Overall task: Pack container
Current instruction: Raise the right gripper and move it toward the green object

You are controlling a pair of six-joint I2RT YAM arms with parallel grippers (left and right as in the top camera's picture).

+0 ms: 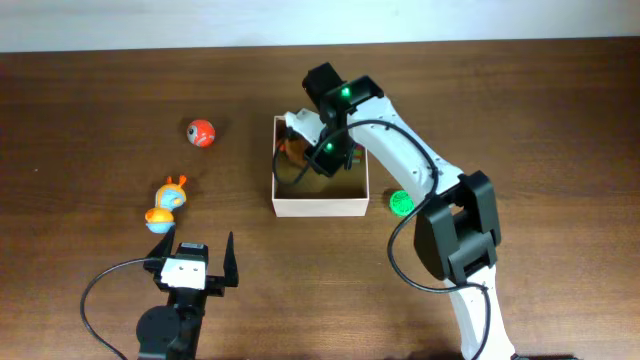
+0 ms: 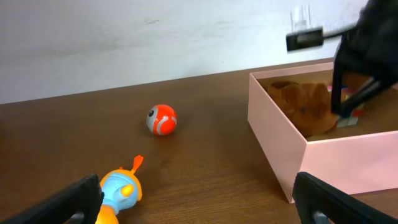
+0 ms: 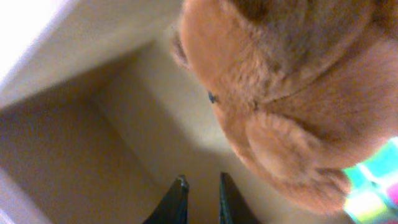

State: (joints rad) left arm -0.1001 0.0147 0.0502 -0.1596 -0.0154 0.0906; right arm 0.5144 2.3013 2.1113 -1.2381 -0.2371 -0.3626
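Two nearly closed, empty fingertips of the right gripper [image 3: 198, 200] should part fully and rise straight from the container [image 1: 318, 208] at frame centre, sparing the plush bear [image 3: 292, 93]; the left gripper [image 1: 195, 262] waits wide open.

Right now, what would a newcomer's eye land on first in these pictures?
The right arm reaching down into the white box at mid-table, beside a brown plush toy lying inside. Then the red ball and the blue-orange toy on the wood to the left.
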